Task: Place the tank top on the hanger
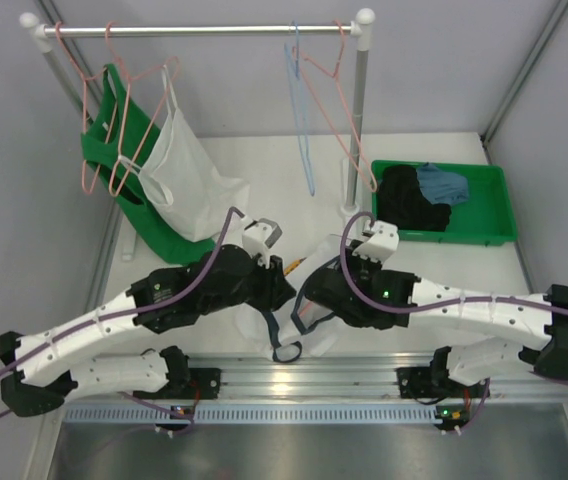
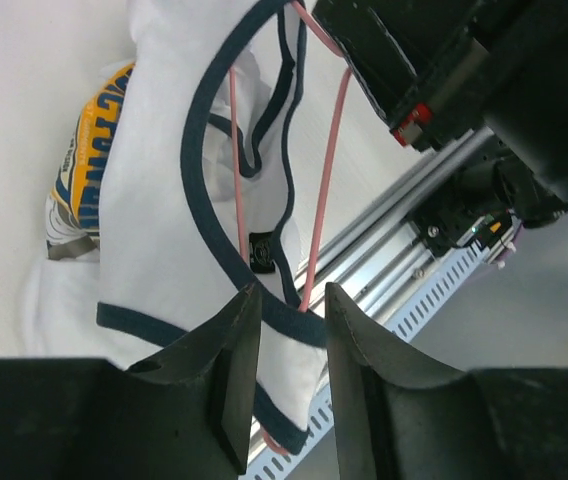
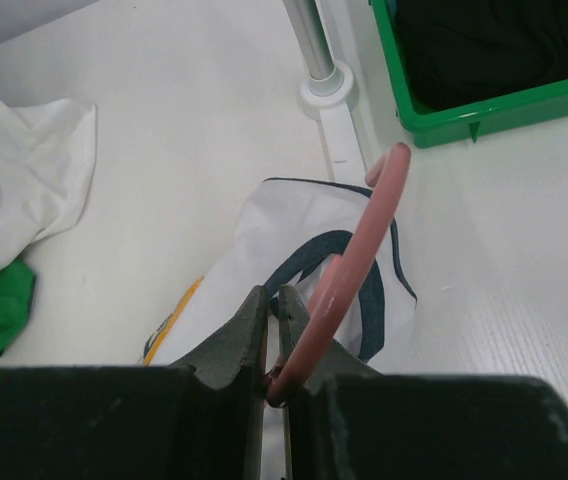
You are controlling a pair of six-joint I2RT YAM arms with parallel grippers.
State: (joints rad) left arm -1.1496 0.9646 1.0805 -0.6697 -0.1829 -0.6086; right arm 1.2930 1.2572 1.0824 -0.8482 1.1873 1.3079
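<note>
Pink hanger (image 3: 359, 250) in right jaws; tank top (image 2: 154, 230) between left jaws.

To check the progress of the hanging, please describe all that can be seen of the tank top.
The tank top is soft white fabric with dark navy trim at neck and armholes and a blue-and-yellow print. It hangs from the pink hanger over the white table between the arms. The wires of the pink hanger run through one trimmed opening. A trimmed edge lies between the parted fingers of the left gripper.
</note>
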